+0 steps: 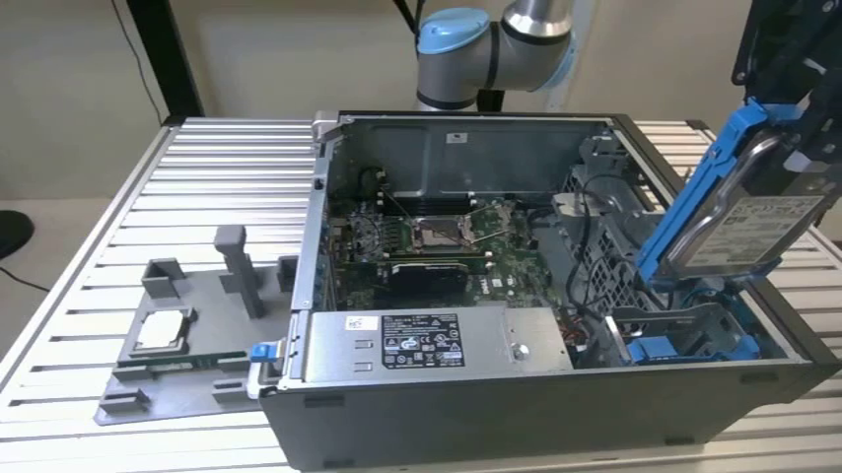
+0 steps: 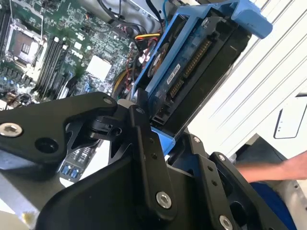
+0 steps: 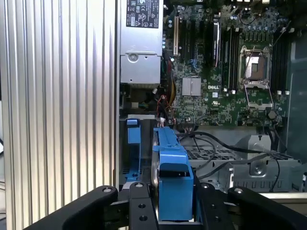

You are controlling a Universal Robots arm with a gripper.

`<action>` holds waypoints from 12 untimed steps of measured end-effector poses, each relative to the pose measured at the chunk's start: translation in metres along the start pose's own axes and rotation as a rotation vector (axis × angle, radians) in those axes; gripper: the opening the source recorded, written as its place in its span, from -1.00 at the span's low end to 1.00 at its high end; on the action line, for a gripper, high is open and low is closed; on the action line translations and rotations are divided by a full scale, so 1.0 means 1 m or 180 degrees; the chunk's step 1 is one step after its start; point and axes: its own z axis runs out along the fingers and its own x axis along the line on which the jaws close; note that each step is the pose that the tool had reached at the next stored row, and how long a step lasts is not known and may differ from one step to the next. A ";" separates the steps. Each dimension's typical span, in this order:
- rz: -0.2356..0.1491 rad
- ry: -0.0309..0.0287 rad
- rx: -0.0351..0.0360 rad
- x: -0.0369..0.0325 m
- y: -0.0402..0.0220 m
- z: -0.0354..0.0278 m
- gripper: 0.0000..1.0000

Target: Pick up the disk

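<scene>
At the right edge of the exterior frame I see the disk (image 1: pixel 752 212) lifted clear above the open computer case (image 1: pixel 526 394), tilted (label facing the camera). Low in the first wrist view, my fingers (image 3: pixel 139 211) are closed tight on either side of its blue bracket (image 3: pixel 172 179). The ribbed tabletop (image 1: pixel 172 197) carries the case.

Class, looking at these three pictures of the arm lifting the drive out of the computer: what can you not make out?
- Silver metal disk in its blue bracket: top cut by the exterior view's edge.
- Disk's lower end: behind the black gripper, second wrist view.
- Disk's label face: edge-on, first wrist view.
</scene>
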 end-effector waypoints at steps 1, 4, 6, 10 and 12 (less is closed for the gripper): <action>0.0003 0.0000 0.0000 0.0003 0.0001 0.0002 -1.00; 0.0011 0.0001 0.0001 0.0007 0.0000 0.0015 -1.00; 0.0018 0.0001 0.0001 0.0021 0.0001 0.0032 -1.00; 0.0035 0.0001 0.0002 0.0077 -0.0001 0.0063 -1.00; 0.0044 0.0001 0.0003 0.0108 -0.0001 0.0078 -1.00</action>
